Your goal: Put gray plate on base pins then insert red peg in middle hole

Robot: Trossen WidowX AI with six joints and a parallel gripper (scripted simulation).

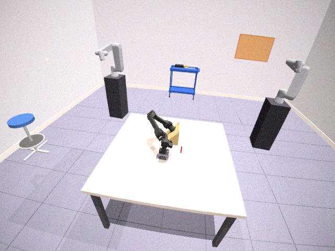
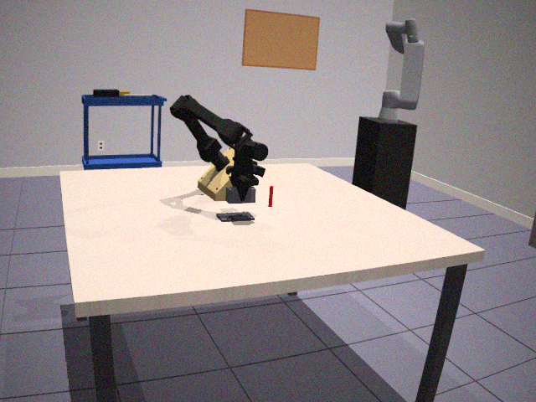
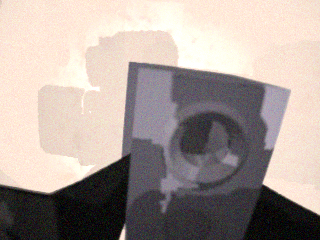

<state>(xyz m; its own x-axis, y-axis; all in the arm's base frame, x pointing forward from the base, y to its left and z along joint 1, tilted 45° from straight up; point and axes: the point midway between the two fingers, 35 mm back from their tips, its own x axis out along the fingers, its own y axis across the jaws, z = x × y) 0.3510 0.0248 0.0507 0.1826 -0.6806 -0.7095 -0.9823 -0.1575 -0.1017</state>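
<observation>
Hanging above the base (image 2: 223, 217), gray plate (image 2: 234, 195) (image 3: 150, 210) in fingers (image 2: 243, 194), peg apart

The gray plate (image 2: 234, 195) (image 3: 150, 200), pierced by a round hole, hangs above its dark, flat base (image 2: 223, 217); the slim red peg (image 1: 181, 149) (image 2: 270, 196) stands upright.

the red peg (image 1: 181, 149) (image 2: 270, 196) stands upright on the desk (image 1: 172, 183) (image 2: 260, 246), near the tool (image 2: 243, 195), an obstacle to one side with a narrow gap between. on the other side the tan wedge block (image 1: 174, 136) (image 2: 212, 183) blocks low passage. from above, the arm (image 1: 155, 124) (image 2: 216, 125) covers the base; the desk's near part offers open room, with nothing tall in the way.
</observation>
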